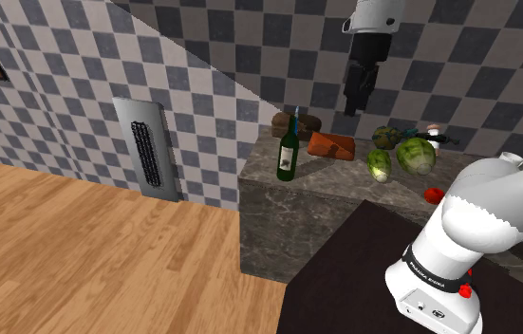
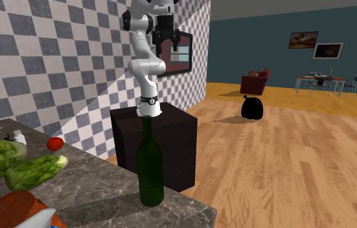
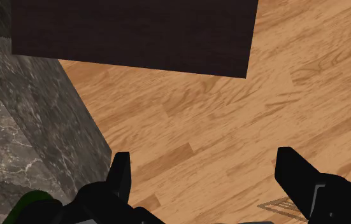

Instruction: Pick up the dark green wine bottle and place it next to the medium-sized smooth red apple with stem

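Note:
The dark green wine bottle (image 1: 289, 152) (image 2: 149, 171) stands upright near the corner of the grey marble counter (image 1: 345, 190). A small red apple (image 1: 434, 195) (image 2: 55, 143) lies on the same counter, on the side nearer the stand. My gripper (image 1: 355, 106) (image 2: 167, 45) hangs high above the counter, well clear of both. It is open with nothing between its fingers (image 3: 121, 175). In the wrist view the gripper (image 3: 207, 181) looks down on wooden floor, and a dark green rounded shape (image 3: 35, 201) shows beside one finger at the counter's edge.
Two green leafy vegetables (image 1: 416, 155) (image 1: 379, 165) lie to the right of the bottle and a brown loaf (image 1: 330, 144) behind it, by the checkered wall. The dark stand box (image 2: 164, 142) (image 3: 136, 32) adjoins the counter. Wooden floor (image 1: 107, 247) spreads beyond.

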